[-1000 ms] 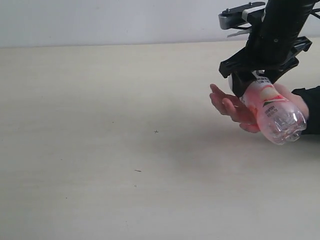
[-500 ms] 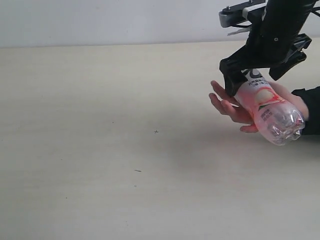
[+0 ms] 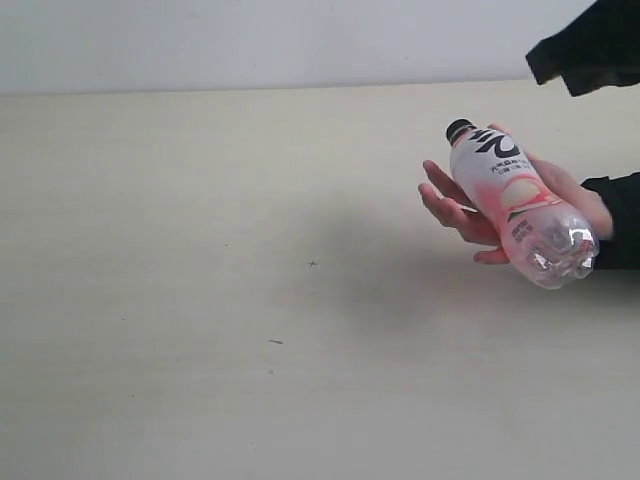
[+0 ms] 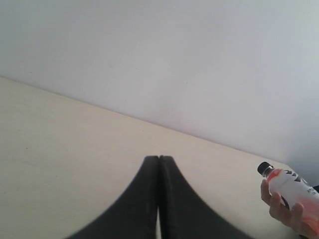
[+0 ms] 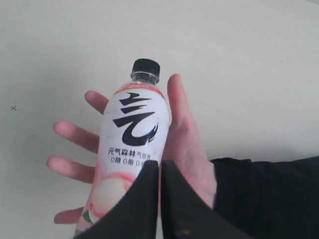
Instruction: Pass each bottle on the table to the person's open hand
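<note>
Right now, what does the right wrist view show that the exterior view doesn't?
Only right wrist: the black characters on the bottle, head-on. Only exterior: the bottle's clear base and the table meeting the wall. Both: the right gripper, the bottle lying in the person's hand, its black cap, the dark sleeve.

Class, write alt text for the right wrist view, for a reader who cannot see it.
A pink-tinted bottle with a black cap lies in a person's open hand over a pale table. In the foreground, the right gripper is shut and holds nothing.
</note>
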You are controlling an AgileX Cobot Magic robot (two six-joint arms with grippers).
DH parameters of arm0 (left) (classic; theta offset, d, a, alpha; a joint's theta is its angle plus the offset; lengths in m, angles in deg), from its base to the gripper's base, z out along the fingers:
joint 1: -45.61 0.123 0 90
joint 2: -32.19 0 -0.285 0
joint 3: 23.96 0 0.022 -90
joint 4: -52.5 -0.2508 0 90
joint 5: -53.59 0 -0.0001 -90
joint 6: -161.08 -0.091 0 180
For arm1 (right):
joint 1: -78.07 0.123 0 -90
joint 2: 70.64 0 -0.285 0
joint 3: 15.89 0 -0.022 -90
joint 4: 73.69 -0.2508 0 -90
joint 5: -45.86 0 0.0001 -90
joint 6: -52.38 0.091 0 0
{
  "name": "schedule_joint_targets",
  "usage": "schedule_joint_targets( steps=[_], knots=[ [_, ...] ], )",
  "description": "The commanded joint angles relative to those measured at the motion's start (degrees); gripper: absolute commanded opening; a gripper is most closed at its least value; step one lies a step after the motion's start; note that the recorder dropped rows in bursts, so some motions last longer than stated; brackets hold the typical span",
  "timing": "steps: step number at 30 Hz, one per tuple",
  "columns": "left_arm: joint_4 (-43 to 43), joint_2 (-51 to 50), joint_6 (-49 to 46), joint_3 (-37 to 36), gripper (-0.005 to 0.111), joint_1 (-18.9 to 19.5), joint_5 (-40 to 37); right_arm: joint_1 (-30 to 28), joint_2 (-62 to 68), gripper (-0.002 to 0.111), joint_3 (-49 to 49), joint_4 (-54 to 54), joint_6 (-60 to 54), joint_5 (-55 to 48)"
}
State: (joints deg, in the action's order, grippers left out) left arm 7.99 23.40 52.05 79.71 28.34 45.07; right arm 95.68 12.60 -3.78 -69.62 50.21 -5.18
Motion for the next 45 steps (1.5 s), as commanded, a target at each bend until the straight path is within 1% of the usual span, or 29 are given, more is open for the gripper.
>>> schedule_joint_targets(
  steps=[1,3,6,20,23,25,29,30,32,34,36,39,41,45],
  knots=[
    [-0.2,0.4,-0.3,-0.2,0.000,0.2,0.6,-0.3,-9.3,0.002,9.3,0.6,1.3,4.5],
    [-0.2,0.4,-0.3,-0.2,0.000,0.2,0.6,-0.3,-12.8,0.002,11.8,0.5,2.6,3.3],
    [-0.2,0.4,-0.3,-0.2,0.000,0.2,0.6,-0.3,-16.1,0.002,11.9,0.5,2.6,2.8],
    [-0.2,0.4,-0.3,-0.2,0.000,0.2,0.6,-0.3,-17.4,0.002,11.9,0.6,2.6,3.0],
    [-0.2,0.4,-0.3,-0.2,0.000,0.2,0.6,-0.3,-17.4,0.002,11.9,1.8,-1.3,3.2],
    [-0.2,0.4,-0.3,-0.2,0.000,0.2,0.6,-0.3,-18.9,0.002,11.9,1.9,0.3,2.7],
    [-0.3,0.4,-0.3,-0.2,0.000,0.2,0.6,-0.3,-23.9,0.002,11.9,0.5,0.7,4.9],
    [-0.3,0.4,-0.3,-0.2,0.000,0.2,0.6,-0.3,-25.9,0.002,12.3,0.1,2.2,6.8],
    [-0.3,0.4,-0.3,-0.2,0.000,0.2,0.6,-0.3,-30.5,0.002,15.5,-1.5,5.1,15.6],
    [-0.3,0.4,-0.3,-0.2,0.000,0.2,0.6,-0.3,-36.3,0.002,22.0,-2.6,5.0,25.8],
    [-0.3,0.4,-0.3,-0.2,0.000,0.2,0.6,-0.4,-42.1,0.002,29.5,-2.4,5.0,32.2],
    [-0.3,0.4,-0.3,-0.2,0.000,0.2,0.6,-1.7,-50.2,0.002,40.0,-1.9,5.0,36.5],
    [-0.3,0.4,-0.3,-0.2,0.000,0.2,0.6,-2.9,-54.0,0.002,45.1,-1.9,5.0,38.1],
    [-0.3,0.4,-0.3,-0.2,0.000,0.2,0.6,-6.6,-61.5,0.002,57.0,-1.5,4.8,43.6]
  ],
)
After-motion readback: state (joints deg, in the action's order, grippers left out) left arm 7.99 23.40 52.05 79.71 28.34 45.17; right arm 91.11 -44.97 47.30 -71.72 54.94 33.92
